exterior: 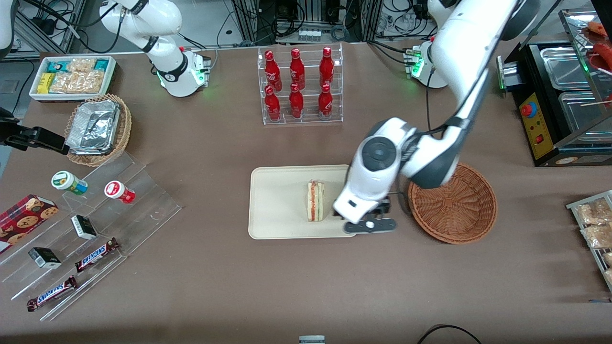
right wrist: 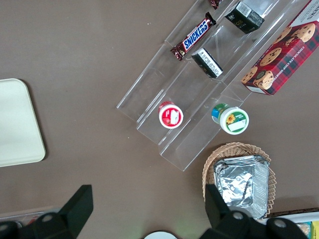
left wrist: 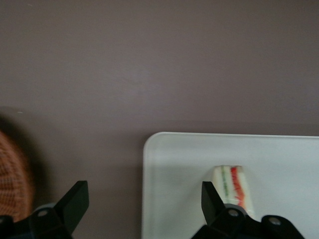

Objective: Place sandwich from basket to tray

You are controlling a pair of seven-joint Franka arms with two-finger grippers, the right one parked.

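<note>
You have a brown-covered surface [exterior: 215, 153] crowded with goods. A clear acrylic rack of red bottles [exterior: 299, 86] stands farther from the front camera than the flat cream-coloured rectangular tray [exterior: 277, 224]. Toward the parked arm's end lie a light tan wicker basket holding foil containers [exterior: 98, 129], a white bin of snack packets [exterior: 71, 76], and a clear stepped display [exterior: 95, 229] carrying two small lidded cups, dark little boxes and Snickers bars, with a red plaid cookie box [exterior: 24, 220] beside it. Toward the working arm's end sit a black appliance with steel pans [exterior: 559, 100] and a rack of bagged tan snacks [exterior: 595, 224]. Nothing stands between the tray and the round reddish-brown woven wicker basket [exterior: 454, 205], which sits just beside the tray at its working-arm end and holds nothing you can see.

The small triangular wedge sandwich [exterior: 315, 200] of pale bread stands on the tray with its red and green filling edge showing, near the tray's middle, slightly toward the basket side. Your tool [exterior: 368, 220] hangs over the basket-side end of the tray, just beside the sandwich on the basket side. In the left wrist view its two black fingers [left wrist: 75, 201] are spread wide, gripping nothing; one finger appears right next to the sandwich [left wrist: 234, 184], but it is well above it and they do not touch.
</note>
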